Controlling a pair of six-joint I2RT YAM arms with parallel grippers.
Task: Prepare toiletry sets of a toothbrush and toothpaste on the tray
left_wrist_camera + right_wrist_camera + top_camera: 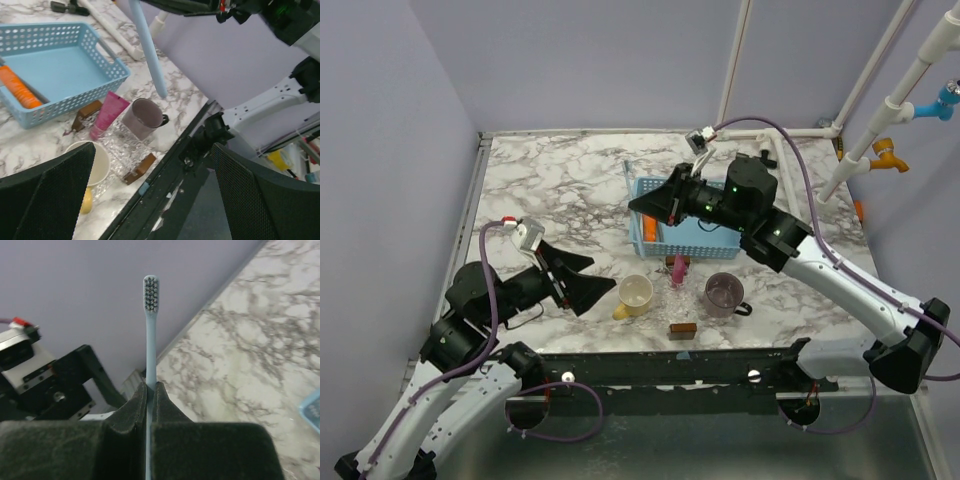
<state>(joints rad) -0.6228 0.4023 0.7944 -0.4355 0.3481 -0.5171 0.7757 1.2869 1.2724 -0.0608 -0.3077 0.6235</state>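
My right gripper (638, 204) is shut on the handle of a light blue toothbrush (150, 325), whose bristles point away from the jaws (151, 390). It hangs over the left rim of the blue basket (712, 238). The brush handle (147, 50) also shows in the left wrist view. An orange toothpaste (19, 88) lies in the basket (60, 70). A pink toothpaste (107, 113) rests at the far end of the clear tray (121, 146) with wooden ends. My left gripper (582, 280) stands open and empty, left of the tray (682, 303).
A cream mug (636, 293) stands left of the tray and a purple mug (724, 293) right of it. White pipes (765, 140) lie at the back right. The table's front rail (165, 180) runs well below my left fingers.
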